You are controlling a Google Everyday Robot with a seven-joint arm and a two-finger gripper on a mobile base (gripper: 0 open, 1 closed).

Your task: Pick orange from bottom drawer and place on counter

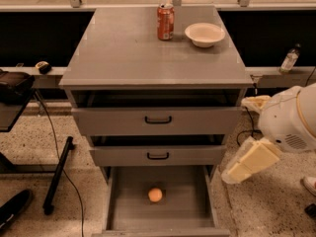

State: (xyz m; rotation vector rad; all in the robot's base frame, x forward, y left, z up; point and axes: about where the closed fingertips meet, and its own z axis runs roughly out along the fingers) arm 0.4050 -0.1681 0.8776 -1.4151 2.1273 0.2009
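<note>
Grey metal cabinet, its desk (pixel 128 48) topmost and its bottom drawer (pixel 182 209) pulled open beneath two drawers with black handles (pixel 158 120). Just right of the open drawer, outside its wall, hangs the robot's cream pincer (pixel 249 163), its fingers apart. At the back of the desk stand a white bowl (pixel 204 34) and a red can (pixel 165 21), its label unreadable. The orange (pixel 155 195) lies mid-drawer in plain view.

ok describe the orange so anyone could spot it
Find the grey cabinet, then its open bottom drawer, with the gripper hanging to its right. The orange is the only thing in it: small, round, unlike the can and bowl on the counter.
</note>
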